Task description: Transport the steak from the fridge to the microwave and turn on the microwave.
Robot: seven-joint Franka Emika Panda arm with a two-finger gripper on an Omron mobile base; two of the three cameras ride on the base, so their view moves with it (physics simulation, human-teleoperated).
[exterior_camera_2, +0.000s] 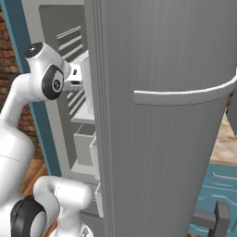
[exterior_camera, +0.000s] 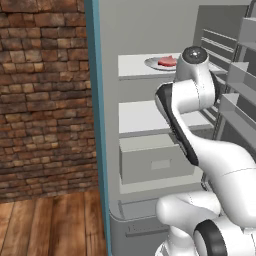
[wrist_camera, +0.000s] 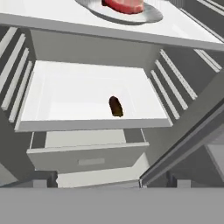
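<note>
The fridge (exterior_camera: 150, 30) stands open, its light-grey body taking up most of the left base view, with a teal edge (exterior_camera: 95, 100) down its left side and a brick wall (exterior_camera: 42, 95) beyond that. In the right base view the fridge door (exterior_camera_2: 171, 152) swings out toward the camera, a curved bar handle (exterior_camera_2: 185, 96) running across it. The white arm (exterior_camera: 200, 145) reaches up from below into the opening, its upper joint level with the top shelf.

Inside, white shelves are stacked one above the other. The top shelf (wrist_camera: 52, 19) carries a round grey plate (wrist_camera: 151, 16), and the steak (wrist_camera: 124, 5) lies on that plate, red-pink and lumpy; in the left base view the steak (exterior_camera: 168, 61) sits just left of the arm's upper joint. The middle shelf (wrist_camera: 65, 94) holds a small dark brown oval thing (wrist_camera: 115, 106) near its front edge; what it is cannot be told. Under that shelf is a pale drawer (wrist_camera: 87, 157), closed, seen from the left base as a grey box (exterior_camera: 155, 162) with a shallow recess in its front. Ribbed rails (wrist_camera: 173, 89) line the inner side walls.

The end effector's fingertips are not clear in any view; its fingers stand spread wide, holding nothing. The hand looks down at the middle shelf and drawer, the plate at the top edge of its view.
</note>
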